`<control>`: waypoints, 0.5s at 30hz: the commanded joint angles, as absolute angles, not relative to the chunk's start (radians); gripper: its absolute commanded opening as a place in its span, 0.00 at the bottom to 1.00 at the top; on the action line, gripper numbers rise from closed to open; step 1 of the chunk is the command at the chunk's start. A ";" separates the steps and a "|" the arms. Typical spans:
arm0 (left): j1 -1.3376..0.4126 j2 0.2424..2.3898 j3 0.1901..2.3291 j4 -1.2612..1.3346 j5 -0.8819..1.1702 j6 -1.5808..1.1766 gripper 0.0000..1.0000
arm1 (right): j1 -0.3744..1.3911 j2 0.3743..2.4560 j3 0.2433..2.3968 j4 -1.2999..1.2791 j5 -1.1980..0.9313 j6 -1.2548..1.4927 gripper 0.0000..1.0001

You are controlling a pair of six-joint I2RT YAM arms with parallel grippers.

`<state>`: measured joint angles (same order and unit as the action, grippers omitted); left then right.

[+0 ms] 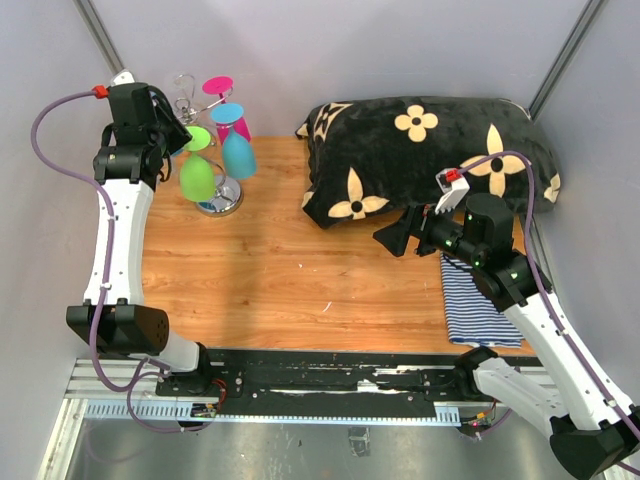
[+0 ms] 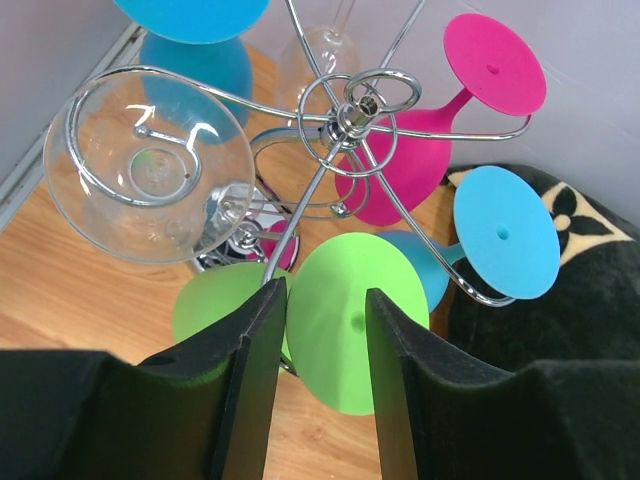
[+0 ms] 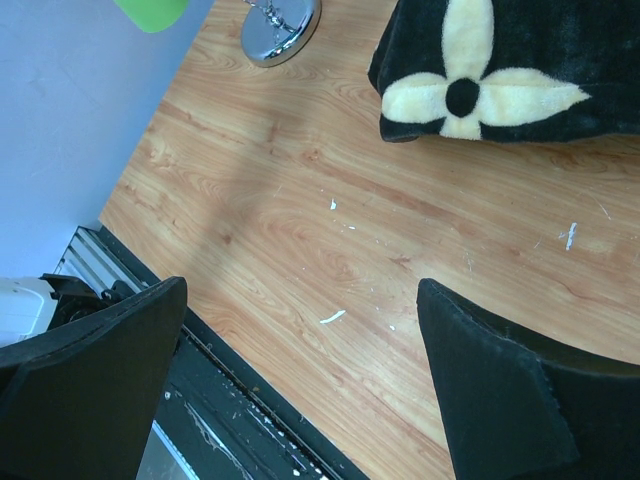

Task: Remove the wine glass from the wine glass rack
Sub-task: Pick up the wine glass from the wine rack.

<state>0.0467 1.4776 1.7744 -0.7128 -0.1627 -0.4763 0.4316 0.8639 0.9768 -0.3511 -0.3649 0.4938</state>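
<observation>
The wine glass rack, silver wire on a round chrome base, stands at the table's far left with several glasses hanging upside down. They are green, blue, pink and clear. My left gripper is at the top of the rack, closing. In the left wrist view my gripper has its left finger at the left edge of the green glass's round foot and its right finger in front of the foot, which lies just beyond them. The rack's hub lies ahead. My right gripper is open and empty above the table.
A black pillow with cream flowers lies at the back right, and a striped cloth is under my right arm. Grey walls close in on the left and the back. The rack's base and the pillow show in the right wrist view.
</observation>
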 commanded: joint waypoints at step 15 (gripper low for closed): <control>0.083 1.411 1.636 -0.627 -0.114 -0.584 0.32 | 0.437 0.874 1.005 -0.375 -0.350 0.496 0.98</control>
